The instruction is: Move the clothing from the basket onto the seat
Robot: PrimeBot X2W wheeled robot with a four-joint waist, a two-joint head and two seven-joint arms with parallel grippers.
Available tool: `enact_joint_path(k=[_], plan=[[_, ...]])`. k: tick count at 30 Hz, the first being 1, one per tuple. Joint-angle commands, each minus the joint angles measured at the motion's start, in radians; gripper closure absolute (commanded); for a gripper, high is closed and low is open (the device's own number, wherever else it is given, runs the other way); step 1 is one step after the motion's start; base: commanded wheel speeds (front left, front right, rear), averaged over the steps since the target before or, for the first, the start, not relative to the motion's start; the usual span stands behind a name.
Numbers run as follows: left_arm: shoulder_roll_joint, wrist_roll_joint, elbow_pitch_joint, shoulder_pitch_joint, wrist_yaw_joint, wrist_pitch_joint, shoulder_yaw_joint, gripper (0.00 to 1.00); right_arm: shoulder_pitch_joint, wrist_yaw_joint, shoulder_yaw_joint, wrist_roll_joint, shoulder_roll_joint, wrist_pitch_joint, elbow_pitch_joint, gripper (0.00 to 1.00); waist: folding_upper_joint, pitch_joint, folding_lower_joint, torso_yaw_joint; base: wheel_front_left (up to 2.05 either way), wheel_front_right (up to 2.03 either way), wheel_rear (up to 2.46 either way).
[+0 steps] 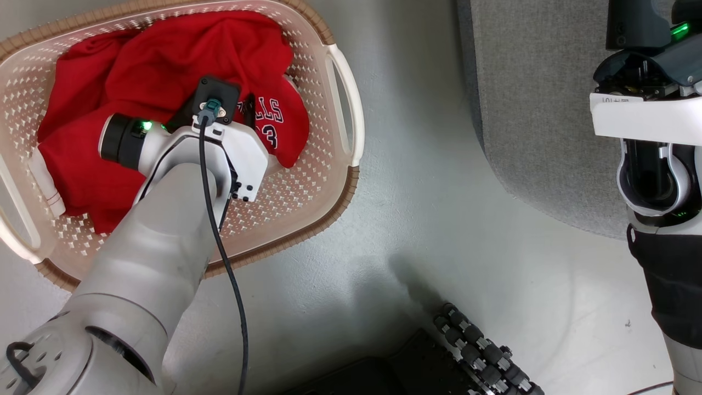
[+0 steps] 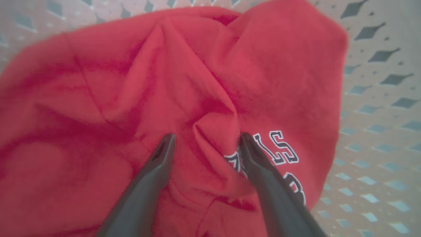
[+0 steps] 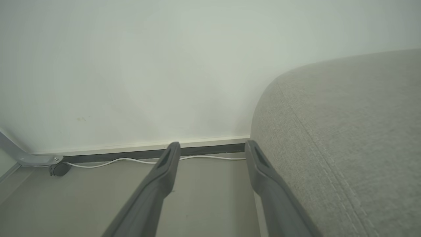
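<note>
Clothing (image 1: 164, 71), bright red soft fabric with white trim and white printed lettering, is lying crumpled inside the oval cream plastic basket (image 1: 307, 189) with its perforated walls, brown woven-look rim and white side handles. The left gripper (image 2: 207, 136) is reaching down into that heap with its two dark fingers standing wide apart. A raised fold of red cloth is sitting right between the tips, and the lettering is peeking out just beside one of them. Whether the tips are actually pressing the fabric, I can't tell, but nothing is clamped. Beyond the cloth, the basket's diamond-holed wall is curving away.

Over to the right gripper (image 3: 212, 144): its fingers are likewise spread, gripping nothing and hanging in the air. Just beside one finger, the large grey fabric-upholstered seat (image 3: 345, 148) is bulging in with its rounded corner and stitched seam. Ahead of the tips, a plain pale wall (image 3: 164, 65) is meeting a smooth pale grey floor (image 3: 204, 197) at a skirting strip, and a thin white cable (image 3: 131, 160) is trailing along its foot. The basket is standing on the floor apart from the seat, with a stretch of floor running between them.
</note>
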Motion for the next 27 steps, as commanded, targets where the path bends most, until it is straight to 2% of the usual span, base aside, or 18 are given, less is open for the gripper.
enact_joint_path(k=[1,4,5,6,7,12,17,27], plan=[[-0.002,-0.012,-0.006,0.004,-0.007,0.006,0.003,0.0,0.056,0.004,-0.003,0.007,-0.008,-0.006,-0.019,0.0,0.0,0.002,0.0,0.001,0.0,0.0,0.0],[-0.002,-0.023,-0.005,-0.003,-0.005,0.037,-0.004,0.0,0.058,0.004,-0.006,0.006,-0.008,-0.006,-0.017,0.0,0.0,0.003,0.0,0.001,0.0,0.0,0.0],[-0.002,-0.027,-0.005,-0.006,-0.004,0.047,-0.006,0.07,0.058,0.004,-0.006,0.006,-0.008,-0.006,-0.016,0.0,0.0,0.003,0.0,0.001,0.0,0.0,0.0],[-0.002,-0.03,-0.006,-0.009,-0.004,0.053,-0.008,0.78,0.058,0.004,-0.007,0.005,-0.007,-0.006,-0.014,0.0,0.0,0.002,0.0,0.001,0.0,0.0,0.0],[-0.002,-0.033,-0.007,-0.012,-0.003,0.059,-0.011,1.0,0.057,0.004,-0.007,0.004,-0.006,-0.006,-0.013,0.0,0.0,0.001,0.0,0.001,0.0,0.0,0.0],[-0.002,-0.045,-0.013,-0.011,-0.001,0.06,-0.02,1.0,0.046,0.004,-0.006,0.003,-0.002,-0.006,-0.011,0.0,0.0,-0.009,0.0,-0.001,0.0,0.0,0.0],[-0.002,-0.066,-0.015,0.012,-0.006,0.015,-0.018,1.0,0.029,0.004,-0.008,-0.003,-0.005,-0.006,-0.007,0.0,0.0,-0.045,0.0,-0.002,0.0,0.0,0.0],[-0.002,-0.12,-0.099,0.143,-0.024,-0.052,-0.027,1.0,0.075,0.004,-0.012,-0.039,-0.058,-0.006,0.027,0.0,0.0,-0.22,0.0,0.079,0.0,0.0,0.0]])
